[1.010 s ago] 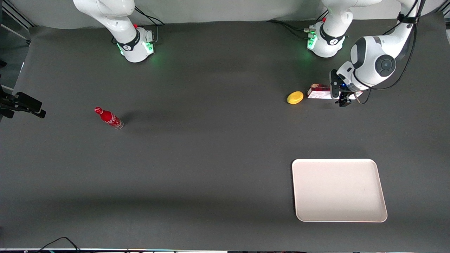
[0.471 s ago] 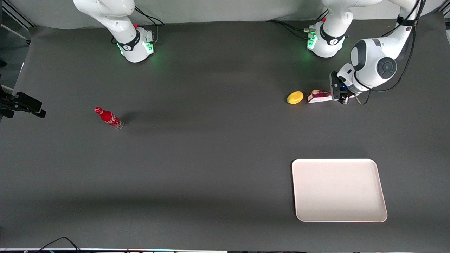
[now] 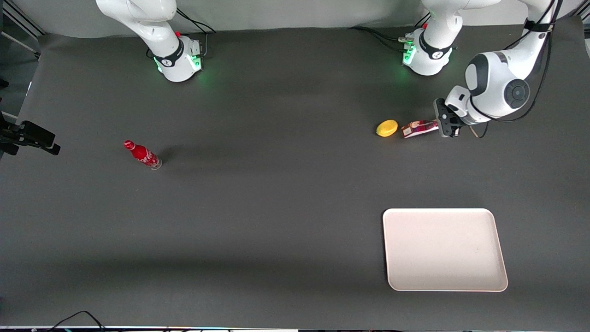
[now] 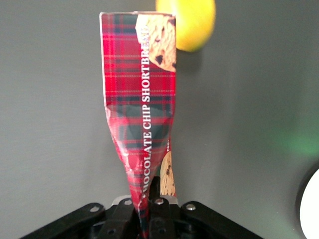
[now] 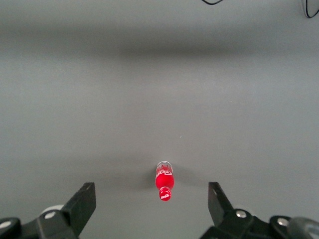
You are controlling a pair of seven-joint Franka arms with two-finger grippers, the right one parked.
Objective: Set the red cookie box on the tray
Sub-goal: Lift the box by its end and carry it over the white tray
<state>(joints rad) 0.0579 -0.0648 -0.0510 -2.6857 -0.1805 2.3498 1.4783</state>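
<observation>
Gripping one end of the red cookie box, the left arm's gripper sits in the upper right of the front view, its fingers pinched so hard on the carton that the wrist view shows the box crushed to a narrow waist where it enters the jaws. Over the last second the box has changed attitude: it lay flat on the dark table with its white panel showing, and now its free end is tipped and skewed, apparently lifting off the surface. The arm's wrist has also drawn slightly toward its own end of the table.

That suggests the grasp has taken and the pick-up is under way. The yellow lemon-like object lies just beside the box's free end, partly hidden by it in the wrist view. The tray lies bare in the lower right of the frame, well apart from the box and nearer the front camera, so the whole carry remains. The crushed, end-on hold may let the long box swing or slip.
</observation>
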